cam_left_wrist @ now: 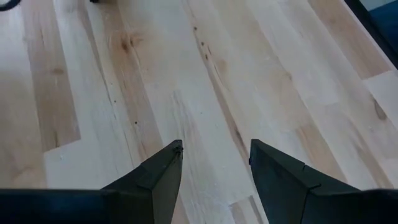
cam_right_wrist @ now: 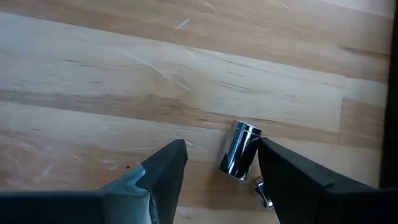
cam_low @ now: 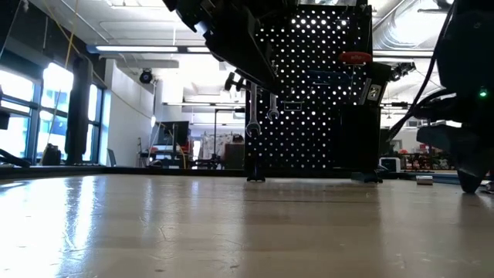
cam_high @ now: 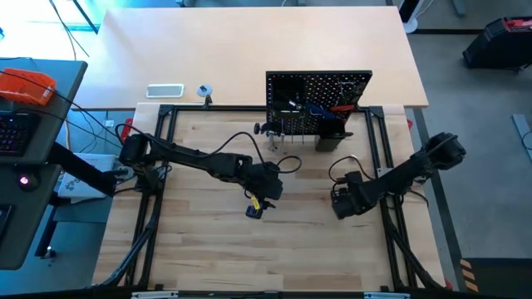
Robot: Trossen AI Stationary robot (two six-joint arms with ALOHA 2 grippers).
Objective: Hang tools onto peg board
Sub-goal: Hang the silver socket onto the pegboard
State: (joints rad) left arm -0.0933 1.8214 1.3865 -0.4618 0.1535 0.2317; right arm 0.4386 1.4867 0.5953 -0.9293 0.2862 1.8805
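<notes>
The black peg board (cam_high: 318, 104) stands upright at the far middle of the table and also shows in the low view (cam_low: 309, 93). Silver wrenches (cam_low: 253, 116), a red-handled tool (cam_low: 355, 56) and a blue-handled one (cam_low: 324, 76) hang on it. A small silver metal bit (cam_right_wrist: 240, 149) lies on its side on the table between the open fingers of my right gripper (cam_right_wrist: 221, 155), close to one finger. A second tiny bit (cam_right_wrist: 264, 193) lies beside it. My right gripper shows at the right in the high view (cam_high: 342, 203). My left gripper (cam_high: 264, 195) is open and empty above bare wood (cam_left_wrist: 214, 152). My right gripper points down at the table with one finger (cam_right_wrist: 280, 168) right beside the silver bit's upper end (cam_right_wrist: 249, 130). I cannot tell whether that finger touches the bit. The bit lies flat on the wood.
A black frame (cam_high: 166, 116) borders the working area. A white flat device (cam_high: 165, 90) and a small round object (cam_high: 204, 90) lie beyond its far rail. A small metal piece (cam_low: 424, 180) lies on the table near the board's right foot. Bare wood stretches along the near middle (cam_high: 274, 257).
</notes>
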